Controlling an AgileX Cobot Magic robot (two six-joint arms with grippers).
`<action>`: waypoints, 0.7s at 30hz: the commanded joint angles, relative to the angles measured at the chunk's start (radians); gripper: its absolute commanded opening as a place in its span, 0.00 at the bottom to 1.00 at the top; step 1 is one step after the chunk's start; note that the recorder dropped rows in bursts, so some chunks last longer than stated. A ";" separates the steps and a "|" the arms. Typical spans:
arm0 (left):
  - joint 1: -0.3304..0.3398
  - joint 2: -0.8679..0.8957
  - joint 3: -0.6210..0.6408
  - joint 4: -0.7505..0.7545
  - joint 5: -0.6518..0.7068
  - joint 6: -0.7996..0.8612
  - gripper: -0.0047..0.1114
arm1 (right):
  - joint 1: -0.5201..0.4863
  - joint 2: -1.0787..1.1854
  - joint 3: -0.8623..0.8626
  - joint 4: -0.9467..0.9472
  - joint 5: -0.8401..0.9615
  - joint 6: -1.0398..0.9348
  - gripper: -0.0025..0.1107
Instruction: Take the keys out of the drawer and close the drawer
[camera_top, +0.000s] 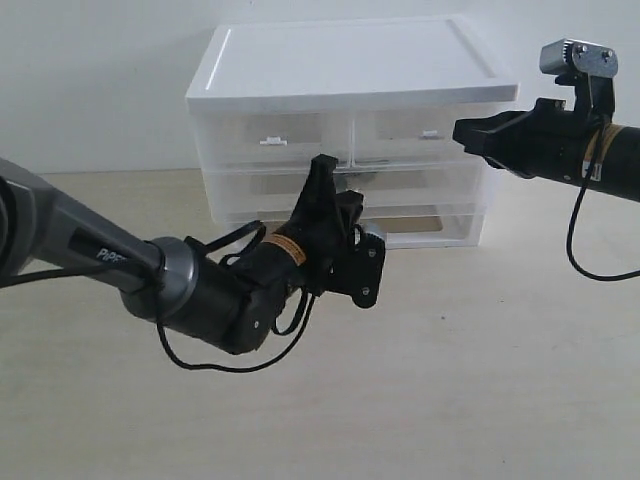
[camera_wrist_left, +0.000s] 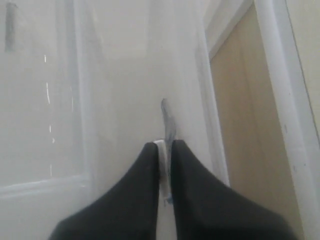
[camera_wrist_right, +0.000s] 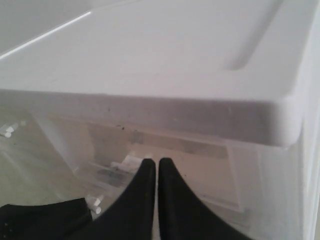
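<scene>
Between the left claw's (camera_wrist_left: 164, 146) fingers: tab handle (camera_wrist_left: 160, 143) of the wide drawer (camera_top: 430, 185), clenched on it. Drawer sits flush in the cabinet (camera_top: 350, 60). Just past the tips, a grey smear behind the front, maybe the keys (camera_wrist_left: 168, 119), can't confirm. Right claw (camera_wrist_right: 158, 161) pinched together, empty, small drawer (camera_wrist_right: 150, 150) ahead of it.

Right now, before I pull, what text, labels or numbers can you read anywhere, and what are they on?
"PiPE", cut off by the frame angle, on the left arm's grey link.
The left wrist sticker, yellow: too small to read.
The right arm sticker, yellow: too small to read.
The drawer unit: no text shows.
</scene>
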 joint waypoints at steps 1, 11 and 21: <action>-0.061 -0.013 0.081 -0.068 0.050 0.072 0.08 | -0.002 0.000 -0.004 -0.004 0.002 -0.007 0.02; -0.034 -0.086 0.153 0.023 -0.133 -0.084 0.23 | -0.002 0.000 -0.004 -0.021 0.002 -0.002 0.02; 0.103 -0.086 0.066 0.415 0.028 -0.286 0.26 | -0.002 0.000 -0.004 -0.021 0.002 -0.006 0.02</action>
